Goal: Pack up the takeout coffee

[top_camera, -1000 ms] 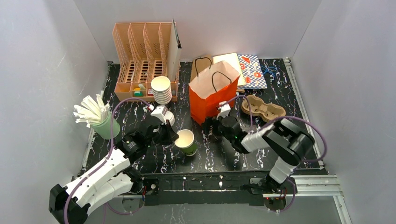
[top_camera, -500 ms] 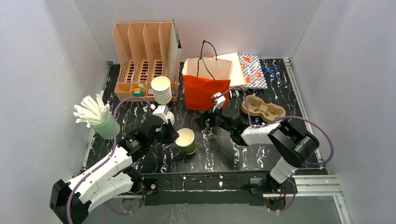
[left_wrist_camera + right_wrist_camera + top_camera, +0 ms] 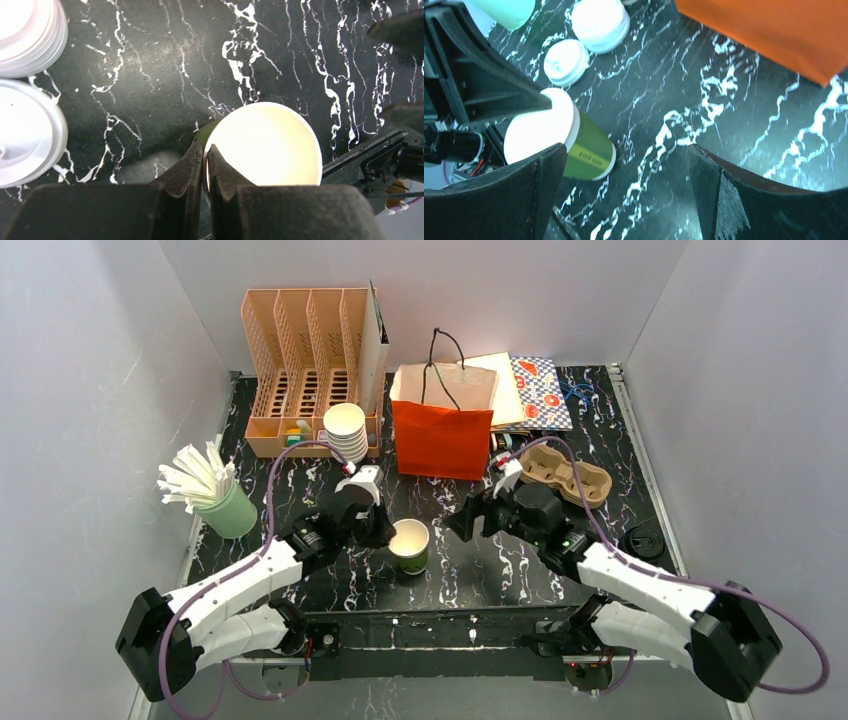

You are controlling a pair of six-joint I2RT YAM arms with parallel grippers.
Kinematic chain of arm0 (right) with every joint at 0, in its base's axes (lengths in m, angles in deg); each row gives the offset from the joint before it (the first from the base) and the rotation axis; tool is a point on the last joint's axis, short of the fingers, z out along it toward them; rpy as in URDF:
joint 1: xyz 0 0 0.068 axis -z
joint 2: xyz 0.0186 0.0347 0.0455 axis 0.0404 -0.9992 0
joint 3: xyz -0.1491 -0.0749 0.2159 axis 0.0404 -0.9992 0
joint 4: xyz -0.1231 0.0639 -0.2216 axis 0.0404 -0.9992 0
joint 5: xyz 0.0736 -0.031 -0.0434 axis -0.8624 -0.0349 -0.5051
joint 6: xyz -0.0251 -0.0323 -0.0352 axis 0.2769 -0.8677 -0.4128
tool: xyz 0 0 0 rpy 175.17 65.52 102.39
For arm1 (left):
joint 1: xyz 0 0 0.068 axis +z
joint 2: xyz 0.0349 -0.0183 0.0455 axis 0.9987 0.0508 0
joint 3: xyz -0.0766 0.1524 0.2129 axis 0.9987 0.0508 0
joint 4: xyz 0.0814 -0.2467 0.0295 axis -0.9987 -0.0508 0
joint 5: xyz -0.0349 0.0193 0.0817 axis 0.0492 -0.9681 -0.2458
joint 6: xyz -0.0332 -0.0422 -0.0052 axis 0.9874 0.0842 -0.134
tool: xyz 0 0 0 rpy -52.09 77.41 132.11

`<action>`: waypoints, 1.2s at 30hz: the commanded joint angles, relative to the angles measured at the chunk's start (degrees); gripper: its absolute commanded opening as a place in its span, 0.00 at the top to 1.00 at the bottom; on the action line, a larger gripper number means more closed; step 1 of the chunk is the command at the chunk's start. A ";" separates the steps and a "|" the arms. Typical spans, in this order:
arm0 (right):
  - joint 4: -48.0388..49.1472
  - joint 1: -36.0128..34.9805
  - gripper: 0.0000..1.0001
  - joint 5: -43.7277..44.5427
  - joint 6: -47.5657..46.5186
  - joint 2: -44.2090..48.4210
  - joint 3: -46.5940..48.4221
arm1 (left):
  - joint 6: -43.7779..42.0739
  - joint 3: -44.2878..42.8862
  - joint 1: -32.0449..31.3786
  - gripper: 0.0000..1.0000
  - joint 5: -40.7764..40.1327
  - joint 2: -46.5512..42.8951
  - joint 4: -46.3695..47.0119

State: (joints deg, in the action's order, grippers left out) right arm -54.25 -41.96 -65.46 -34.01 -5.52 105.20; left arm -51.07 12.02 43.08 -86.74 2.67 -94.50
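Coffee first: we count one green cup (image 3: 410, 546), lidless, standing near the middle of the desk (image 3: 450, 578). Only the left wrist view shows us the left end effector (image 3: 205, 150) pinched together on its rim; only the right wrist view shows the printed band on its green wall, with the right end effector (image 3: 626, 155) spread wide just beside it. From above alone we see one coiled black cable (image 3: 645, 540) at the far right. Further out: one white lid (image 3: 25, 132), one stack of white cups (image 3: 345, 432), one orange bag (image 3: 440, 445)
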 commanded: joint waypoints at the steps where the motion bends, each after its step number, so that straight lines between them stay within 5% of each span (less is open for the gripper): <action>1: -14.10 0.15 0.02 0.68 4.03 8.59 -1.55 | -0.41 -4.26 -1.84 0.99 -4.02 2.20 2.73; 16: -26.36 0.11 0.02 0.12 5.99 15.91 -2.23 | -2.72 -6.45 -2.51 0.94 -8.43 6.86 7.41; 25: -40.69 0.20 0.02 14.31 11.73 10.41 6.69 | -3.37 -7.31 -2.53 0.88 -8.69 10.71 10.43; 30: -41.04 0.15 0.02 14.28 12.11 9.68 7.13 | -3.45 -7.02 -2.54 0.68 -9.20 11.32 10.91; 36: -39.78 0.19 0.02 11.99 11.70 11.36 7.41 | -2.94 -10.23 -2.56 0.24 -14.83 7.43 1.45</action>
State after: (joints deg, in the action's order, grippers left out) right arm -93.86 -41.96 -53.28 -22.71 4.36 110.49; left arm -54.22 5.75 40.83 -95.33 13.97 -86.64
